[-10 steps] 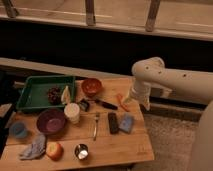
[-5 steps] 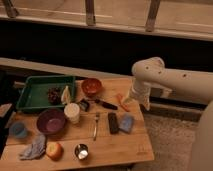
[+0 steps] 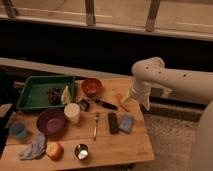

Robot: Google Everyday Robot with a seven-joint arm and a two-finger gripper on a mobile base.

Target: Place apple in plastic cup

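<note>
Camera view: a wooden worktop (image 3: 125,150) is shown, set with assorted kitchen items. The apple (image 3: 54,149), yellow-orange with a red blush, is placed near the front edge, between a crumpled blue-grey cloth (image 3: 34,149) and a small shiny metal cup (image 3: 81,151). The plastic cup (image 3: 20,130), short and light blue, is found upright at the left edge, beside a purple bowl (image 3: 51,121) and apart from the apple. A taller cream-white cup (image 3: 72,112) is set just right of the purple bowl. A green tray (image 3: 30,92) is laid at the back left, with an orange-red bowl (image 3: 91,86) to its right. A slim utensil (image 3: 95,126), a dark rectangular item (image 3: 113,122) and a blue sponge (image 3: 126,123) are ranged toward the right. The white arm is bent downward at the right edge of the worktop; its end effector (image 3: 134,99) is held there, near a small orange item (image 3: 121,101), well apart from apple and cup, its fingers spread wide with nothing held.
</note>
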